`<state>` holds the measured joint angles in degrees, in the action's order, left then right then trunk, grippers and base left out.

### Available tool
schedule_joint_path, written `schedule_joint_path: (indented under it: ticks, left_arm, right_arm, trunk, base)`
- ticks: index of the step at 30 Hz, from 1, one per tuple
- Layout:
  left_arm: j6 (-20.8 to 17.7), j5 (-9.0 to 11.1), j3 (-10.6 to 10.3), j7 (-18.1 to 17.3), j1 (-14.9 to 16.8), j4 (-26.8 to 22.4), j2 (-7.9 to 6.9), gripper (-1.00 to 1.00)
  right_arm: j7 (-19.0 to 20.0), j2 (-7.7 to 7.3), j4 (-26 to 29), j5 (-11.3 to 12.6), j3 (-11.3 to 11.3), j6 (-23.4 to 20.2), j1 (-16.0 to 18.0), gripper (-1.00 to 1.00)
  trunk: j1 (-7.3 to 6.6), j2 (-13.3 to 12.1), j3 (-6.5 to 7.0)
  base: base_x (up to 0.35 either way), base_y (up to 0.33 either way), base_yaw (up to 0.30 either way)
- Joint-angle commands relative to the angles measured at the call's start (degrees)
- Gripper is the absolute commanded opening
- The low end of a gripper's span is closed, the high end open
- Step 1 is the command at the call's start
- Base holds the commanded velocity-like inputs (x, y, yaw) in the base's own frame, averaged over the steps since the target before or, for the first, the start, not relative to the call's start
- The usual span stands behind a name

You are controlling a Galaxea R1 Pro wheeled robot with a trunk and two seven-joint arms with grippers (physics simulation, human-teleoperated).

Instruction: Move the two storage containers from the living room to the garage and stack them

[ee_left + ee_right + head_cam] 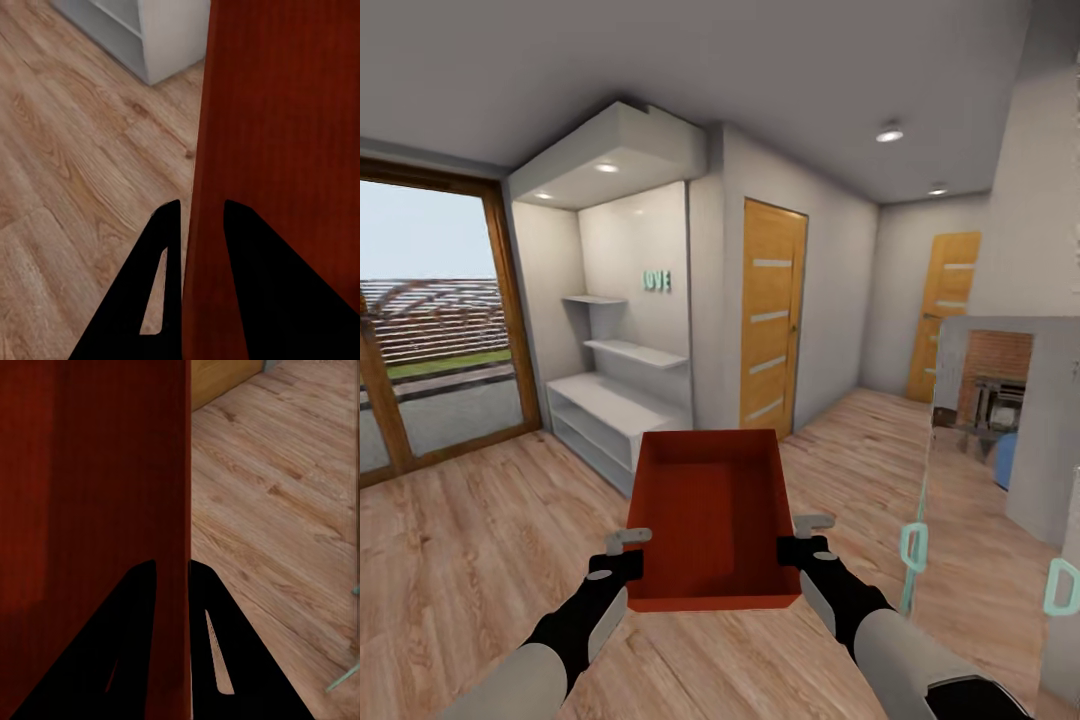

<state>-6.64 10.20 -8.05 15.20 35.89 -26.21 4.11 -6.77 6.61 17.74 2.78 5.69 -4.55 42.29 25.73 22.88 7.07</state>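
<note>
One orange-red open-top storage container [710,515] hangs in front of me above the light wood-plank floor of the living room, held level between both arms. My left gripper [628,560] is shut on its left wall [270,150], one finger inside and one outside. On the opposite side, my right gripper [800,545] is shut on the right wall [97,472] in the same way. The container looks empty. The garage is out of view.
White built-in shelves [615,400] stand ahead to the left, beside large glass doors [430,340]. Two wooden doors [772,315] [945,310] lie ahead along a hallway. A glass panel with teal handles [915,548] is close on my right.
</note>
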Motion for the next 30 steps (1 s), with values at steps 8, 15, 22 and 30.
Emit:
schedule_joint_path:
  ticks: [8,15,22,30]
  left_arm:
    - [-0.4,0.5,3.4,0.9,0.0,0.0,-3.49,-1.0]
    - [-0.4,0.5,3.4,0.9,0.0,-0.1,-3.49,-1.0]
    - [-0.4,0.5,3.4,0.9,0.0,-0.1,-3.49,-1.0]
    - [-0.4,0.5,3.4,0.9,0.0,-0.1,-3.49,-1.0]
  right_arm:
    - [-0.2,-0.1,0.3,0.0,-0.1,1.0,0.0,-1.0]
    - [-0.2,-0.18,0.3,0.0,-0.1,1.0,0.0,-1.0]
    - [-0.2,-0.21,0.3,0.0,-0.1,1.0,0.0,-1.0]
    - [-0.2,-0.24,0.3,0.0,-0.1,1.0,0.0,-1.0]
  trunk:
    - [0.05,0.0,-0.02]
    - [0.05,0.0,-0.02]
    - [0.05,0.0,-0.02]
    - [0.05,0.0,-0.02]
  base:
    - [0.324,0.085,-0.232]
    - [0.324,0.085,-0.239]
    - [0.325,0.085,-0.237]
    - [0.324,0.085,-0.048]
